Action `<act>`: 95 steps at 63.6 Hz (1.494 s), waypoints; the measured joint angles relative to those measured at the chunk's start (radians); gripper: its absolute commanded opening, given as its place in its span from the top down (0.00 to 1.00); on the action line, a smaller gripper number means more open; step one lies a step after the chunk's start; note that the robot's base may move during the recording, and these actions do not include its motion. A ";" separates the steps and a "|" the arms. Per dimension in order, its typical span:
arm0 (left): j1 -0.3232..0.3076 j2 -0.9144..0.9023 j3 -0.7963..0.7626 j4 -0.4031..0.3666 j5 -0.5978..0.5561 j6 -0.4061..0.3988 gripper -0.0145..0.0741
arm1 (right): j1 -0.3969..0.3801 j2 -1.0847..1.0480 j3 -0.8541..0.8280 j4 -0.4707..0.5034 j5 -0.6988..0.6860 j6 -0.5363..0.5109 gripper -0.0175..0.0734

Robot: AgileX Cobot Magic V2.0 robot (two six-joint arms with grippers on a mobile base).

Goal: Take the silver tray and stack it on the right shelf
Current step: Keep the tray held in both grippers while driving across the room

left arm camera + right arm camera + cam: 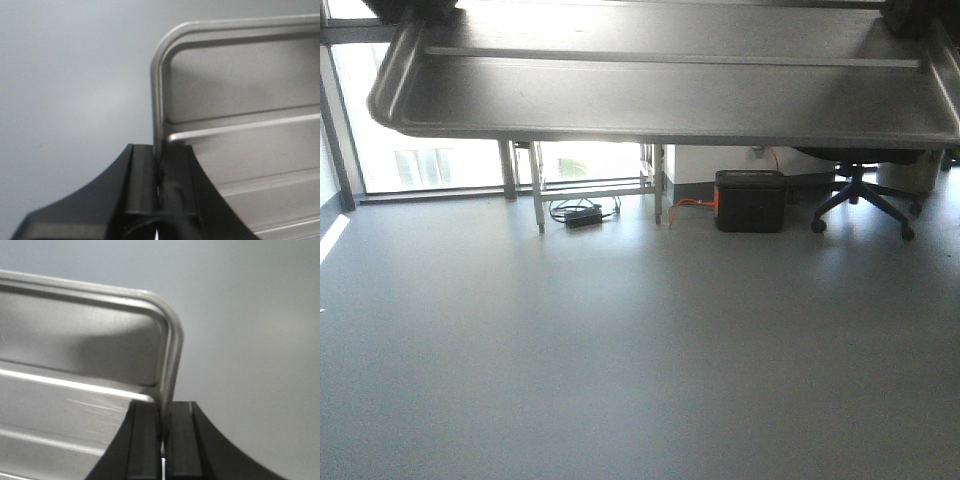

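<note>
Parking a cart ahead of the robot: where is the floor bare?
The grey floor is bare across the whole foreground, below the raised shiny silver tray. Crowded along the back: metal frame legs, black cables, black orange-trimmed box, black office chair.

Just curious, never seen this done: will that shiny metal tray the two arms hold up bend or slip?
Probably stiff: the shiny rectangular metal tray spans straight between both ends, no visible sag. Possibly slippery: the left gripper and right gripper pinch only its thin, smooth rim. Likely light, being thin sheet.
</note>
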 measured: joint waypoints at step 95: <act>0.000 0.000 0.000 0.000 -0.006 0.000 0.95 | 0.000 0.000 0.000 -0.002 0.000 0.000 0.74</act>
